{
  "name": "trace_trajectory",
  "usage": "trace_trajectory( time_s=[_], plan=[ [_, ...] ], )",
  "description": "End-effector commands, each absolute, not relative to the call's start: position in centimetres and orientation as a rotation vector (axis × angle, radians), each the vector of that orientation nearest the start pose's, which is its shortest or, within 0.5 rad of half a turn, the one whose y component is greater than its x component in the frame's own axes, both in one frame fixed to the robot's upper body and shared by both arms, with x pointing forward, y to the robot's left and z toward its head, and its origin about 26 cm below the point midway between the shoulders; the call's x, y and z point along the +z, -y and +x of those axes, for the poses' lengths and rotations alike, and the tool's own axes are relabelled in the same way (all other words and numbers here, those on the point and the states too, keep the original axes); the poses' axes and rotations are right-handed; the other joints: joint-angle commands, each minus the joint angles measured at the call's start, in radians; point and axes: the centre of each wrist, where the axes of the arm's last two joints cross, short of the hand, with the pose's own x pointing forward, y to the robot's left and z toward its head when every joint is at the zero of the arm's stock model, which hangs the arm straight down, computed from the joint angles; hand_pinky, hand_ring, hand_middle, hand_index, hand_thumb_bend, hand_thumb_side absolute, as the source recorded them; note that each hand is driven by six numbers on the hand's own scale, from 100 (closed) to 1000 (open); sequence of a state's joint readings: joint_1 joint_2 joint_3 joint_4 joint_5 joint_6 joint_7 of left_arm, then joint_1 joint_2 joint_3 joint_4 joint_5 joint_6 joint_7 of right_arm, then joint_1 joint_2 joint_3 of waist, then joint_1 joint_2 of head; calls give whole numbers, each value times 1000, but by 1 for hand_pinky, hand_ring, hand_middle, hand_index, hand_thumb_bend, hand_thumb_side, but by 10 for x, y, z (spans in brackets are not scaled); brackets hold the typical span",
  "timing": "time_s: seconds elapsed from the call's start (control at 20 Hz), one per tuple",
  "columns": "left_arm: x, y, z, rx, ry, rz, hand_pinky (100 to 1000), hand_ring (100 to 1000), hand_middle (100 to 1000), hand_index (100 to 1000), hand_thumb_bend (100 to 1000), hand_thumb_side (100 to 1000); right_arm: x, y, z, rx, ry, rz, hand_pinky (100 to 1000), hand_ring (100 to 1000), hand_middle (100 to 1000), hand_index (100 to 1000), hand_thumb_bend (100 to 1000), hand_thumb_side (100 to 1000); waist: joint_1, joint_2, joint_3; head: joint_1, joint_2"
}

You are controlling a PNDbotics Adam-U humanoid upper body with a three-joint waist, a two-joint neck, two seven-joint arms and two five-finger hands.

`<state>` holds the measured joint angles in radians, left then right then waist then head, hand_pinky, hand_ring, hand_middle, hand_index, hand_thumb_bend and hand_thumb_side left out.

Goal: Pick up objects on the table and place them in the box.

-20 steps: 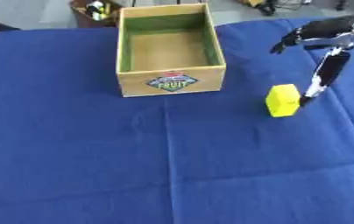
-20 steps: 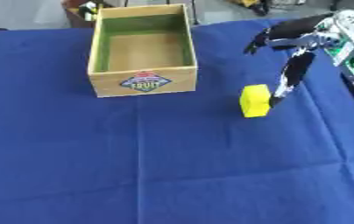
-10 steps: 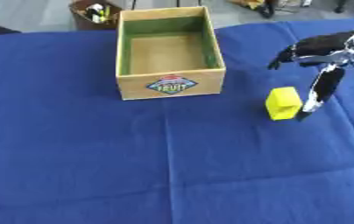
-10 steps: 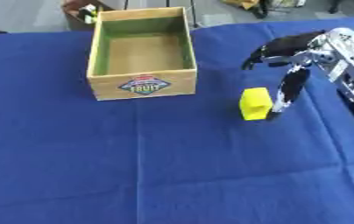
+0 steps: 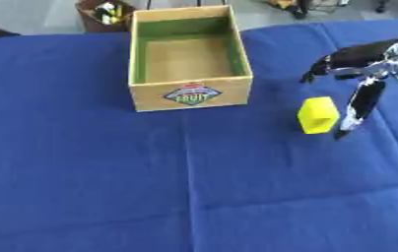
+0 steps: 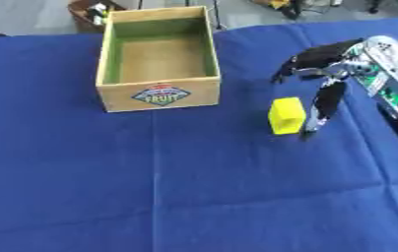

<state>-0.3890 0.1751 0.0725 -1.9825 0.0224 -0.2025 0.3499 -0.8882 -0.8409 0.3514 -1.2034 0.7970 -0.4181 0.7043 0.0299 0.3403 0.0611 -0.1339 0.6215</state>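
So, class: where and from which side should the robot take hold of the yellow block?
Probably across the yellow block's two long side faces, coming from above on its right, where the open right hand is. The block stands free on the cloth, apart from the box.

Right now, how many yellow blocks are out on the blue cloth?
1. The yellow block stands on the blue cloth to the right of the wooden fruit box, just beside the right hand. The box looks empty.

The right hand point(image 6: 340, 74) is cut off at the picture's edge past its wrist.
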Motion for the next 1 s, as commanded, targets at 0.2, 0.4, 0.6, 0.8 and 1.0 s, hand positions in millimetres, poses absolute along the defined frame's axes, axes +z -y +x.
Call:
trace_trajectory(
  time_s=[0.2, 0.4, 0.6, 0.8, 1.0],
  plan=[
    [223, -244, 308, 244, 2598, 153, 411, 579, 555, 699, 135, 1000, 287, 357, 425, 2048, 997, -1006, 860, 896, 777, 924, 750, 445, 0, -14, -4, 1, -17],
    [223, -244, 308, 244, 2599, 152, 411, 580, 555, 699, 133, 1000, 287, 356, 424, 2035, 1023, -1018, 850, 886, 758, 910, 676, 448, 1, -11, -6, 2, -31],
    [223, -244, 308, 245, 2600, 151, 411, 580, 555, 699, 132, 1000, 286, 354, 421, 2032, 988, -1039, 860, 904, 804, 957, 736, 464, 2, -8, -6, 9, -42],
    [223, -244, 308, 245, 2600, 151, 411, 581, 555, 698, 131, 1000, 287, 352, 416, 2017, 972, -1082, 858, 902, 802, 956, 747, 470, 3, -4, -6, 17, -53],
    [223, -244, 308, 246, 2600, 151, 411, 581, 556, 698, 130, 1000, 290, 348, 410, 2002, 985, -1107, 857, 901, 798, 947, 727, 475, 3, 0, -9, 22, -58]
  ],
)
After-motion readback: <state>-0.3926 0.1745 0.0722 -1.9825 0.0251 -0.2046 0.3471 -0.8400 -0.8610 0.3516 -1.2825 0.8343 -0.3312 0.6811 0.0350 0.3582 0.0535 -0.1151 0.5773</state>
